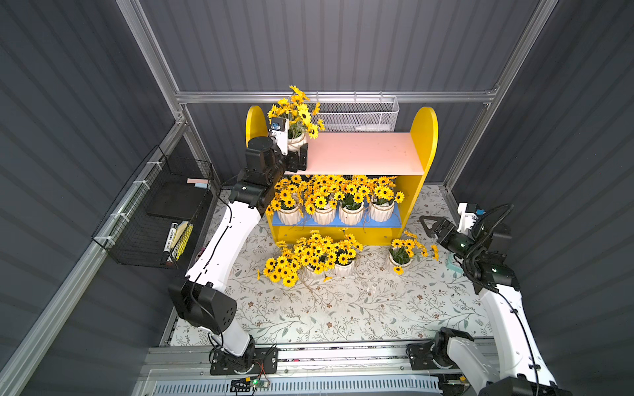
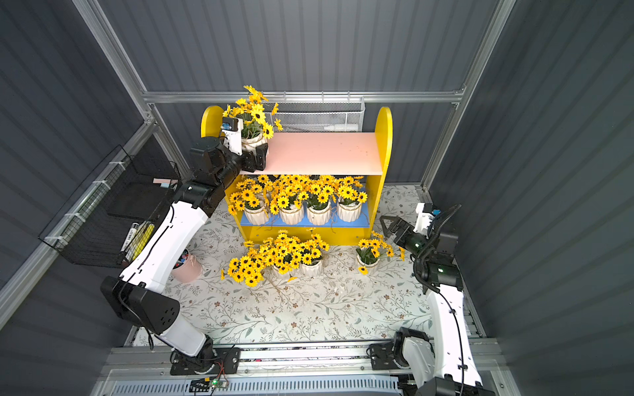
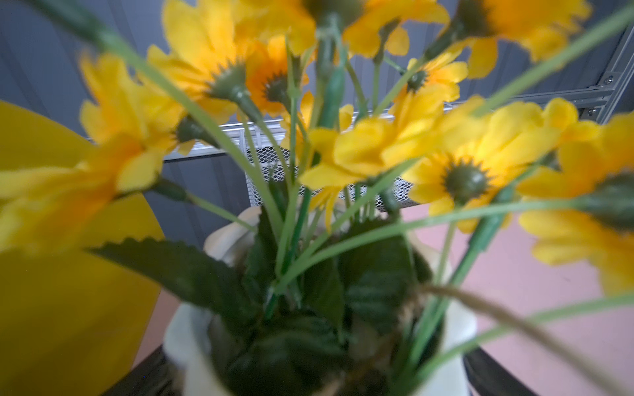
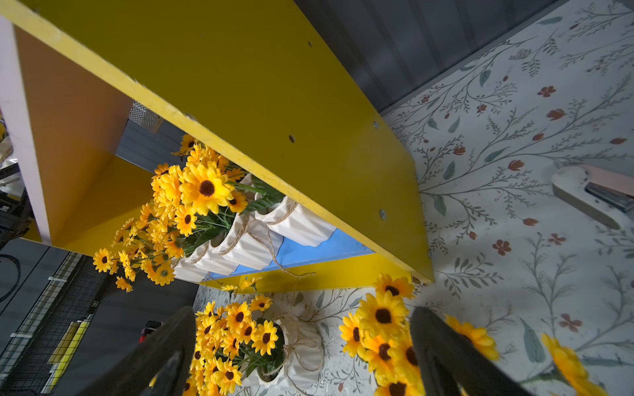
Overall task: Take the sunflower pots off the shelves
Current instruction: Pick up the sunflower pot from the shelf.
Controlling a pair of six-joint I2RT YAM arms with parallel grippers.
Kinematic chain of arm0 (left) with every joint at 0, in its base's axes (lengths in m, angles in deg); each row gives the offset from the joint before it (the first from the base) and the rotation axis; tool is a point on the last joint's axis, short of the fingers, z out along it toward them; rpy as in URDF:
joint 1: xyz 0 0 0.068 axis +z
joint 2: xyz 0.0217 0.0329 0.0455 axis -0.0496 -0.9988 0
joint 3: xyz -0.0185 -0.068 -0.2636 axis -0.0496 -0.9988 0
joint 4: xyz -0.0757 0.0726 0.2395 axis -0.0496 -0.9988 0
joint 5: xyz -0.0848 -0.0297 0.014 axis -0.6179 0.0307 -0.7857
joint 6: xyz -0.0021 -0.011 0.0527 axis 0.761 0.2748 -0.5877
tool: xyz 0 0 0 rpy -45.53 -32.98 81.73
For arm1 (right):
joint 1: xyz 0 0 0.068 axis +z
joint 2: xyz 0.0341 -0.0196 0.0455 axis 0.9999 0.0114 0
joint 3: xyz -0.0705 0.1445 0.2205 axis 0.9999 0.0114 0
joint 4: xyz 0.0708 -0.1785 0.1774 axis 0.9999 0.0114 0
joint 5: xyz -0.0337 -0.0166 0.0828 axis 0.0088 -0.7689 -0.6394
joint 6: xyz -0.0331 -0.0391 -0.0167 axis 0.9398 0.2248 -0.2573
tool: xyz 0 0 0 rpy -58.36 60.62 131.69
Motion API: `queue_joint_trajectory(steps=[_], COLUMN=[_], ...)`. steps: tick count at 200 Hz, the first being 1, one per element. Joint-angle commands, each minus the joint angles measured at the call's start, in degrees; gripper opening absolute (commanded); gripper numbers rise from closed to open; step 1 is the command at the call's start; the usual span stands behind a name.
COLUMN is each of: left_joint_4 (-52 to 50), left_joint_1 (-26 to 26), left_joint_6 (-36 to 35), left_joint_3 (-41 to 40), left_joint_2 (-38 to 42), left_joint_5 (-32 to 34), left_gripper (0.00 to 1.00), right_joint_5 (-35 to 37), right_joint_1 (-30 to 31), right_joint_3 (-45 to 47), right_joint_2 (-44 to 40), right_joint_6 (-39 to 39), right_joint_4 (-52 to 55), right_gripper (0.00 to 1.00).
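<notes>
The yellow shelves (image 1: 424, 137) stand at the back of the floral mat. One sunflower pot (image 1: 295, 140) is at the left end of the pink upper board (image 1: 363, 152). My left gripper (image 1: 297, 158) reaches in from the front left, and its dark fingers (image 3: 487, 375) lie against both sides of that pot (image 3: 192, 346). Several more pots (image 1: 350, 213) stand in a row on the blue lower board (image 1: 389, 224). Four pots (image 1: 399, 258) are on the mat in front. My right gripper (image 1: 427, 224) (image 4: 302, 313) hangs open and empty to the right of the shelves.
A black wire basket (image 1: 154, 212) with markers hangs on the left wall. A white mesh basket (image 1: 358, 116) hangs behind the shelves. A pink cup of markers (image 2: 187, 269) stands under my left arm. A small white and pink object (image 4: 590, 195) lies on the mat at the right.
</notes>
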Motion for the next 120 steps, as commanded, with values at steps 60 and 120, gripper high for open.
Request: queue_joint_trajectory(steps=[60,120], left_joint_4=[2.97,3.32], left_joint_1=[-0.06,0.29], left_joint_6=[-1.27,2.4], left_joint_3=[-7.49,-5.46], left_joint_2=[4.56,4.09], left_joint_5=[-0.46,-0.44], left_gripper=[0.99,0.99], right_joint_5=[-1.24,-0.32], right_joint_1=[0.26,0.3], right_joint_3=[-1.38,-1.51], right_joint_2=[-0.18,-0.77], right_joint_6=[-0.49,0.0], right_joint_4=[-0.76,-0.18], right_gripper=[0.99,0.99])
